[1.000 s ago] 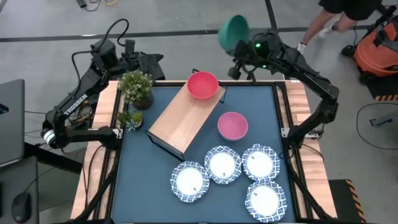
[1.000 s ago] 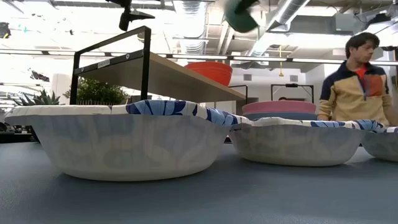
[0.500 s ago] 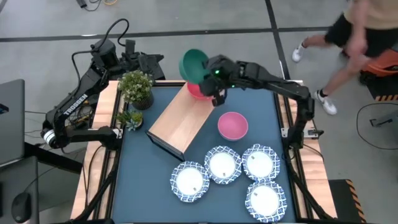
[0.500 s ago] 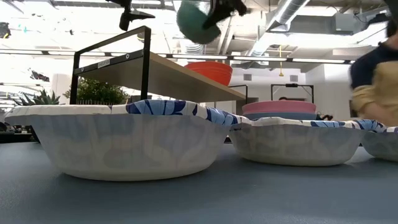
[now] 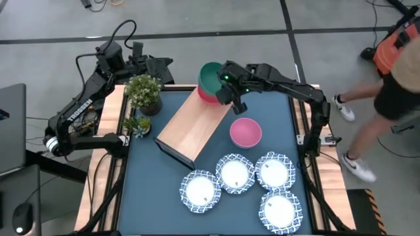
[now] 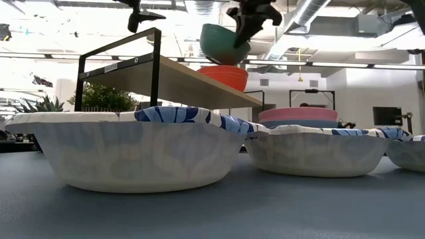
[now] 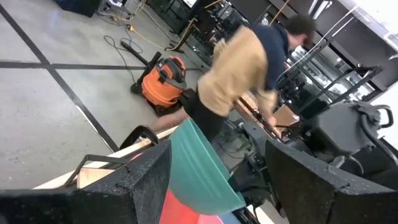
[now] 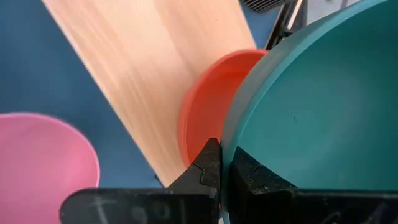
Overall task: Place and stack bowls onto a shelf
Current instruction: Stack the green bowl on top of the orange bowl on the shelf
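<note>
While the right gripper (image 5: 231,94) clamps the green bowl's (image 5: 211,77) rim, the red bowl (image 6: 223,76) on the shelf (image 5: 190,124) sits just beneath it.

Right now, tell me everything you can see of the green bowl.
The green bowl is a small, plain, round teal-green bowl, smooth and matte, plastic by its look. The right claw is shut on its rim, one finger inside and one outside. It hangs tilted in the air just above the red bowl, which sits at the far end of the shelf. The low view shows no clear gap between the two bowls, but it is not yet stacked. Its inside looks empty.
</note>
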`<state>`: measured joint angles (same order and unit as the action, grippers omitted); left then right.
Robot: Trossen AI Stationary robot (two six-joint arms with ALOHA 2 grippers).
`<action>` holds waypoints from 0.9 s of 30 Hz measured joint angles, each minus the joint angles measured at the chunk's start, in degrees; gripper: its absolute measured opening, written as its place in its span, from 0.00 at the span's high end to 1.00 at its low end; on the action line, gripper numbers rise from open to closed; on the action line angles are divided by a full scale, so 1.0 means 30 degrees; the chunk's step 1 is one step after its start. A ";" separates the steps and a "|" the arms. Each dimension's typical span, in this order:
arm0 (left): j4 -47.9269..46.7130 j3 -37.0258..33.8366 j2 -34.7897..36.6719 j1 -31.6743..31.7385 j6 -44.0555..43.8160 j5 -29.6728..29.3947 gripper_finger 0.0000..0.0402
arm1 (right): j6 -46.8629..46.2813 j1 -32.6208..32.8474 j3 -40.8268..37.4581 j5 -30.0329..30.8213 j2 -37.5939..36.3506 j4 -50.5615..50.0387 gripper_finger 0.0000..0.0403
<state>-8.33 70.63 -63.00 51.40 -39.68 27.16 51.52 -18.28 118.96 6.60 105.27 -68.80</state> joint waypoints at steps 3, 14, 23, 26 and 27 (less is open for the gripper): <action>-0.0001 0.0000 0.0000 0.0000 0.0000 -0.0015 0.39 | 0.0532 -0.0373 0.0000 -0.0162 0.0164 -0.0297 0.94; -0.0001 0.0000 0.0000 0.0000 -0.0022 -0.0169 0.39 | 0.2504 -0.0475 -0.0029 0.0215 0.1025 -0.0323 0.94; -0.0001 0.0000 0.0000 0.0000 -0.0073 -0.0203 0.39 | 0.2859 -0.0909 0.0007 -0.0885 0.0962 -0.0721 0.94; 0.0000 -0.0002 0.0000 0.0000 -0.0073 -0.0211 0.39 | 0.2845 -0.0969 0.0000 -0.0723 0.0962 -0.0712 0.94; 0.0001 -0.0002 0.0000 0.0000 -0.0073 -0.0218 0.39 | 0.2842 -0.0994 0.0000 -0.0723 0.0964 -0.0717 0.94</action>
<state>-8.33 70.62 -63.00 51.40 -39.90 26.50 60.04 -21.26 118.96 4.43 108.17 -70.95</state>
